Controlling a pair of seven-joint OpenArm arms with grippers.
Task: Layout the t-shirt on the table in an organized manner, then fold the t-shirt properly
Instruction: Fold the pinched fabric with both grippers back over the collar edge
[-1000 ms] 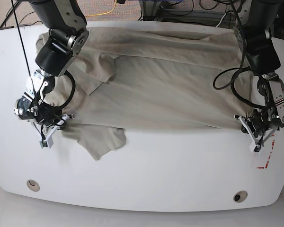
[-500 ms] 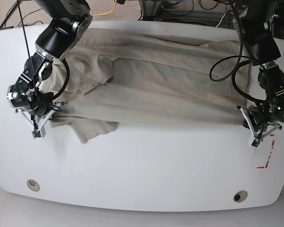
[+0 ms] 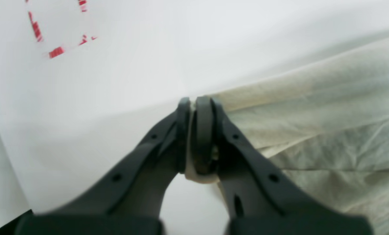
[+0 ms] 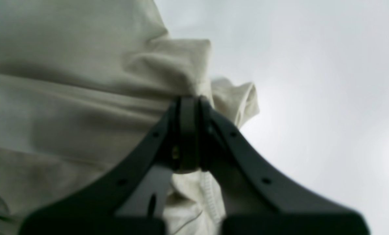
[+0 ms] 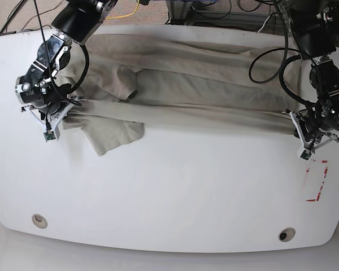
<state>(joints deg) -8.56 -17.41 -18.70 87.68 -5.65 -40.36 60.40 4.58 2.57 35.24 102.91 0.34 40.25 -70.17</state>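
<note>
The t-shirt [image 5: 186, 90] lies stretched from nine to three o'clock across the bench [image 5: 169, 197]: left pincer [image 5: 305, 134] and right pincer [image 5: 59, 116] each clench its near edge, probably to fold it.

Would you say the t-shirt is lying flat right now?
No: the t-shirt is rumpled, its near edge lifted taut between both shut grippers, one sleeve drooping.

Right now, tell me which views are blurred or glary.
Left wrist view: red tape and near claw body soft. Right wrist view: the t-shirt soft, the table washed pale. Base view: sharp, mild sheen on the table's near edge.
</note>
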